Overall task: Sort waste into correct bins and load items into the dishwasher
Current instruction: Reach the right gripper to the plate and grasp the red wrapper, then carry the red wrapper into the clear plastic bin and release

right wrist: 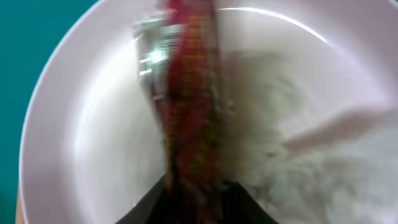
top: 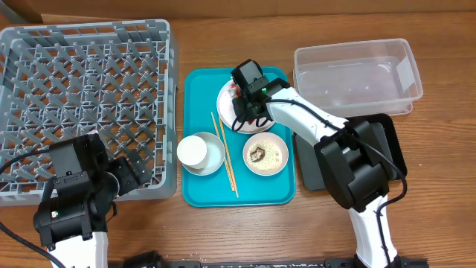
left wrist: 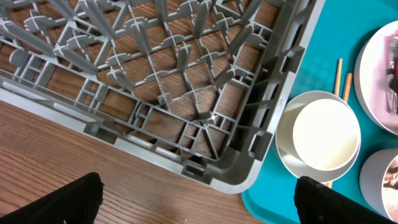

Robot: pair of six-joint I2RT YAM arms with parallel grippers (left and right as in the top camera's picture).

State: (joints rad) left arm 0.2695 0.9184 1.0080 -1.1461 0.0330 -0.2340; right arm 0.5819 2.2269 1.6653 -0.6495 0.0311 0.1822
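My right gripper is closing on the red snack wrapper just over the white plate; the crumpled tissue lies on the plate beside it. In the overhead view the gripper covers the plate. The white cup stands in the grey-blue bowl. The white bowl holds rice grains and a brown scrap. The chopsticks lie between the bowls. My left gripper is open over the grey rack.
All the dishes sit on a teal tray. The clear tub stands at the back right. The black tray lies under my right arm. The rack's corner is just ahead of my left fingers.
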